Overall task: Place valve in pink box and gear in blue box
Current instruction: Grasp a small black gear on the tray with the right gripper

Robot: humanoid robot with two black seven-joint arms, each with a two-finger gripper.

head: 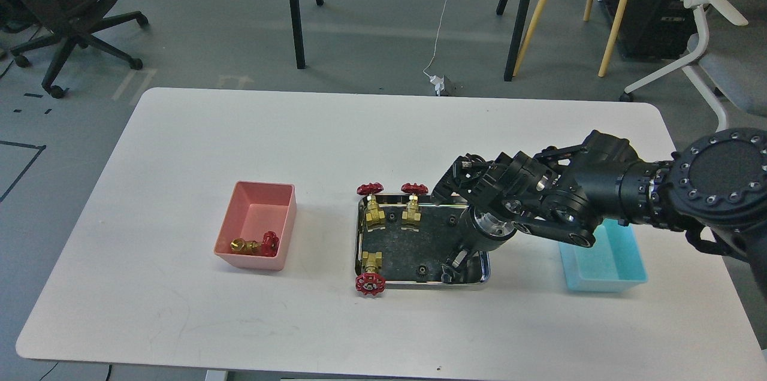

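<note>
White table (239, 147) on grey office floor; right gripper (450, 270), opening unclear, reaches into steel tray (361, 231) beside a gear (423, 271).

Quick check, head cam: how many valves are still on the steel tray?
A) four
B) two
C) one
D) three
D: three valves stand on the steel tray: two along its far edge and one at its near left corner. The fourth valve already lies in the pink box.
</note>
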